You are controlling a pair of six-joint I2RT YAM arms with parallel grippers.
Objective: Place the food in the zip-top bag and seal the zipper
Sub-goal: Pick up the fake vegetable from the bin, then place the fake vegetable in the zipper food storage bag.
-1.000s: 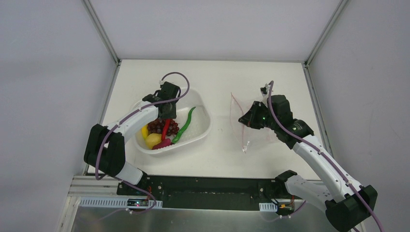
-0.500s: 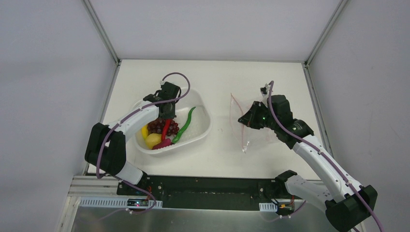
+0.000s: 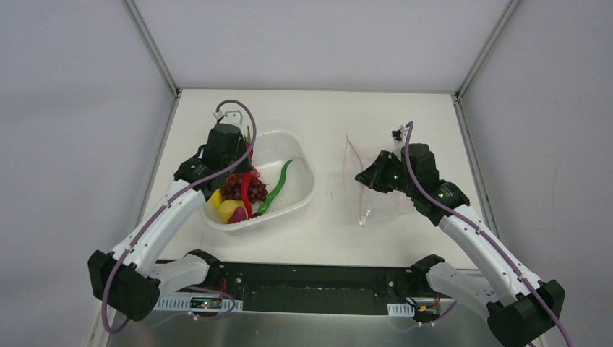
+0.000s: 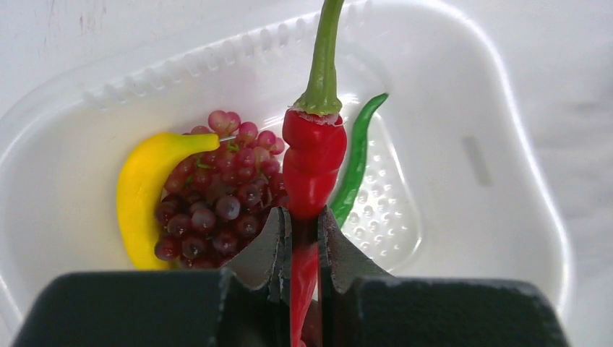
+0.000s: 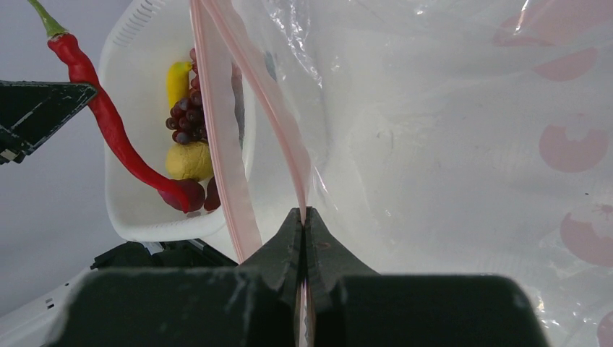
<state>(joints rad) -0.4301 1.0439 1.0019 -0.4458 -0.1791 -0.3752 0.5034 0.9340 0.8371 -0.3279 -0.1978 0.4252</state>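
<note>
My left gripper [image 4: 304,217] [image 3: 243,160] is shut on the red chili [image 4: 313,155] [image 3: 248,191]. It holds the chili lifted over the white tub [image 3: 300,195], stem pointing away and tail hanging down toward the other food. In the tub lie the yellow banana [image 4: 141,195], the dark red grape bunch [image 4: 217,195], the green chili [image 4: 356,155] and the round yellow fruit [image 3: 230,210]. To the right, my right gripper [image 5: 303,217] [image 3: 369,178] is shut on the pink zipper [image 5: 217,108] of the clear zip-top bag [image 5: 434,144] [image 3: 383,202]. The bag's mouth gapes toward the tub.
The tub [image 4: 506,144] stands left of centre on the white table [image 3: 325,116], the bag right of centre with a bare gap between them. Grey walls enclose the table on three sides. A black rail [image 3: 311,285] runs along the near edge.
My left gripper has closed on the red chili and raised it out of the pile. The right arm and the bag stay put.
</note>
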